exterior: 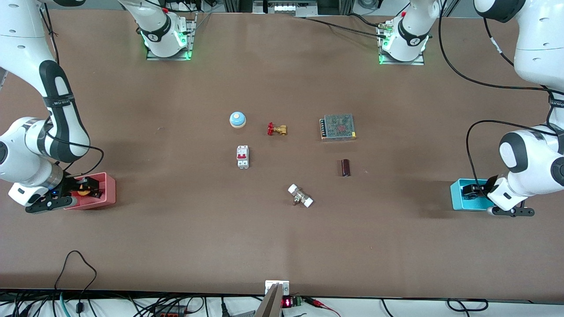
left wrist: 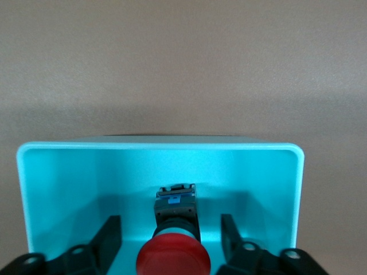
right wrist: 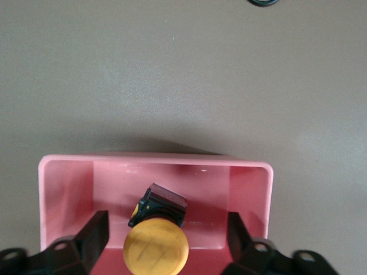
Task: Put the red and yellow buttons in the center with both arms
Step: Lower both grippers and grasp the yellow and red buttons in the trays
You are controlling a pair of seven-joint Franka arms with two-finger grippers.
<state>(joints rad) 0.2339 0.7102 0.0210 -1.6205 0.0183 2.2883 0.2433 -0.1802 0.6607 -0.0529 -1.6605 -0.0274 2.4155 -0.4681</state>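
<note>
The red button lies in the cyan tray at the left arm's end of the table. My left gripper is down in that tray, open, with one finger on each side of the button and clear of it. In the front view the left gripper hides the red button. The yellow button lies in the pink tray at the right arm's end. My right gripper is open astride it, not touching. The button's yellow cap shows between the right gripper's fingers. The brown tabletop center is bare.
Round the center lie a pale-blue bell, a brass valve with a red handle, a mesh-topped power supply, a white breaker, a dark cylinder and a white-ended fitting.
</note>
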